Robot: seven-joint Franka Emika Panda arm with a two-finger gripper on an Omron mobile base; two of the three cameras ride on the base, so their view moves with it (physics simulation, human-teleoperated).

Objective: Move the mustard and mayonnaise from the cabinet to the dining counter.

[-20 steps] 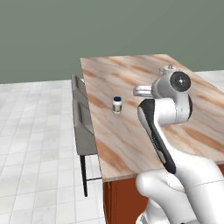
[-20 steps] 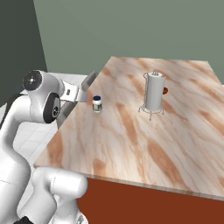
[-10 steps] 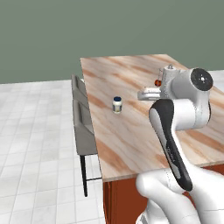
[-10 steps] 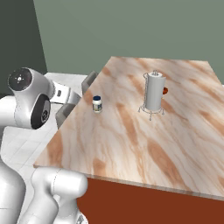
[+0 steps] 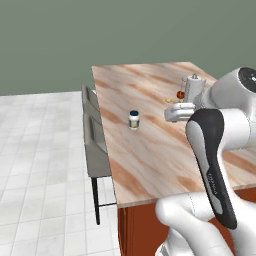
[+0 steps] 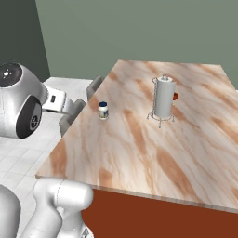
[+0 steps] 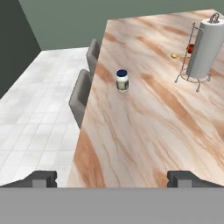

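The mayonnaise (image 5: 133,120) (image 6: 103,110) (image 7: 122,80), a squat white jar with a dark blue lid, stands upright on the dining counter (image 5: 150,160) (image 6: 153,153) (image 7: 144,131) near its chair-side edge. My gripper (image 7: 113,179) hangs above the counter's near end, well back from the jar. It is open, its two dark fingertips (image 7: 43,177) wide apart with nothing between them. The mustard and the cabinet are out of view.
A tall white paper-towel roll (image 5: 194,89) (image 6: 163,97) (image 7: 205,48) in a wire holder stands further along the counter, with a small red fruit (image 7: 190,48) and a small yellow object (image 7: 174,55) beside it. Grey chairs (image 5: 95,145) (image 6: 95,86) (image 7: 81,94) line the counter's edge over white tiled floor.
The arm has swung back from the jar, toward the right in the left base view and the left in the right base view. The jar has stayed put.
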